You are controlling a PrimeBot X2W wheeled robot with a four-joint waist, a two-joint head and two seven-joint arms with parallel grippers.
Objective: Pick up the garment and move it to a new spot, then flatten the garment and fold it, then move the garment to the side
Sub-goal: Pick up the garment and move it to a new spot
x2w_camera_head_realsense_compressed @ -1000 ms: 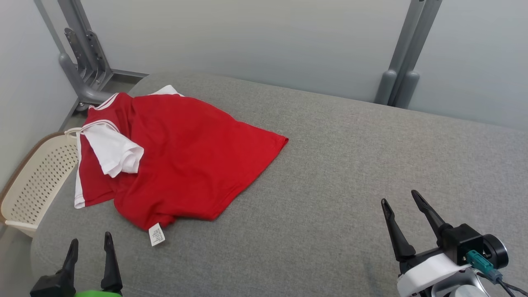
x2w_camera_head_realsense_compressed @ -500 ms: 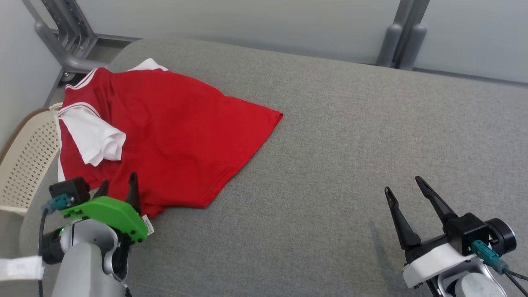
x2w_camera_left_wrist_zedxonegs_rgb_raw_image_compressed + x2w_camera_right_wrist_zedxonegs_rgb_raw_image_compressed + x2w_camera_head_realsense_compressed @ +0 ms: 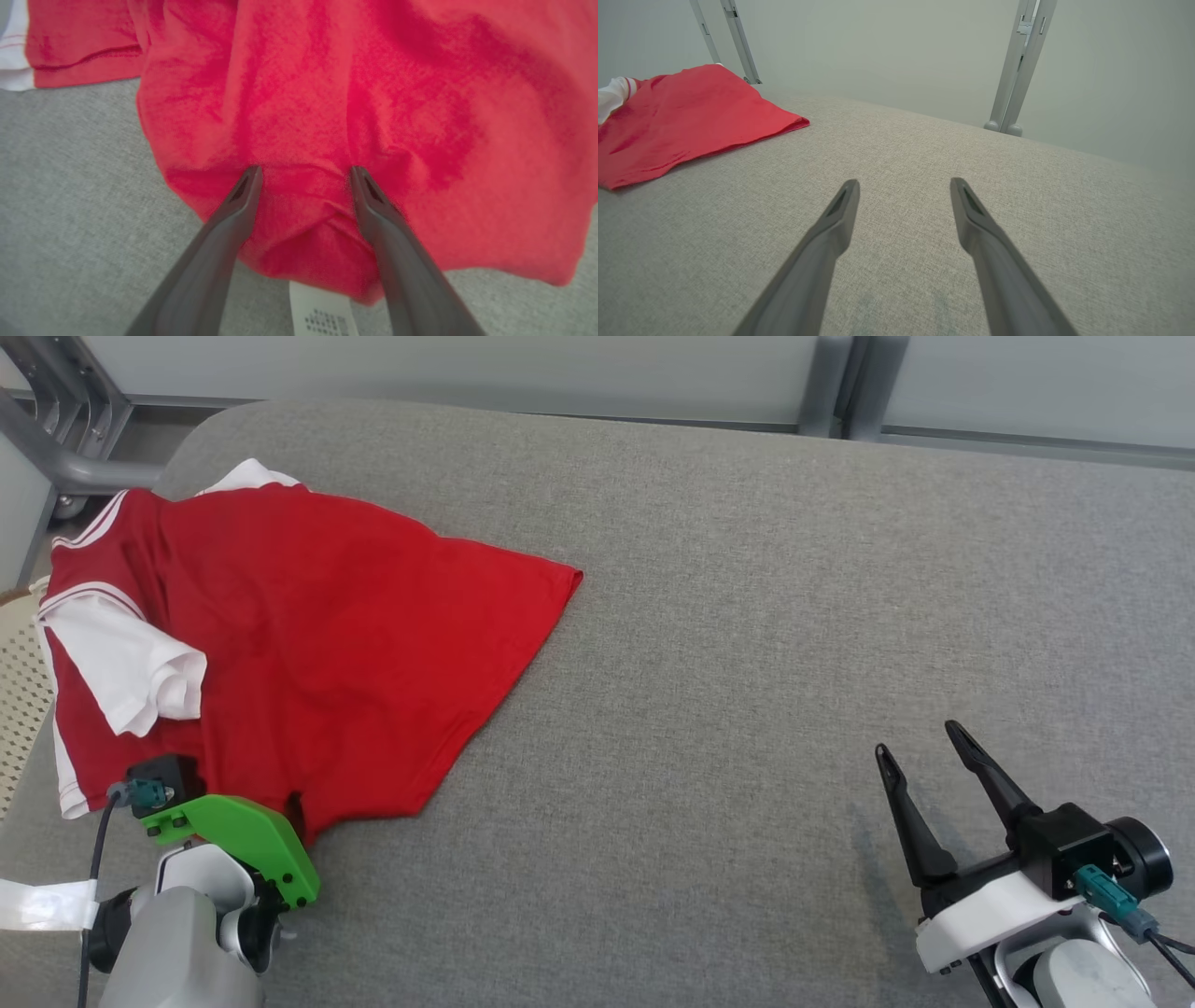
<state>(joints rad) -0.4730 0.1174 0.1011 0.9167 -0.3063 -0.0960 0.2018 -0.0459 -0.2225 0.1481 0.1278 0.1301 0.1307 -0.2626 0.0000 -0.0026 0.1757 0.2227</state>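
The garment [image 3: 308,644] is a red shirt with white sleeves, lying crumpled on the left part of the grey padded table [image 3: 747,663]. My left gripper [image 3: 303,175] is open, its fingers pressed down on the shirt's near hem, straddling a fold of red cloth [image 3: 303,219]; a white label [image 3: 320,312] pokes out beneath. In the head view its green wrist housing [image 3: 238,840] hides the fingertips. My right gripper [image 3: 920,751] hovers open over bare table at the lower right, far from the shirt [image 3: 682,126], nothing between its fingers [image 3: 840,205].
A cream perforated basket [image 3: 14,709] sits off the table's left edge. Grey metal frame posts [image 3: 836,383] stand behind the table against a pale wall, with another bracket [image 3: 56,420] at the far left. Bare grey surface spreads across the middle and right.
The left arm has advanced from the near edge onto the shirt's hem. The head camera tilted down and right, shifting the whole picture. The right gripper has shifted slightly down and sideways.
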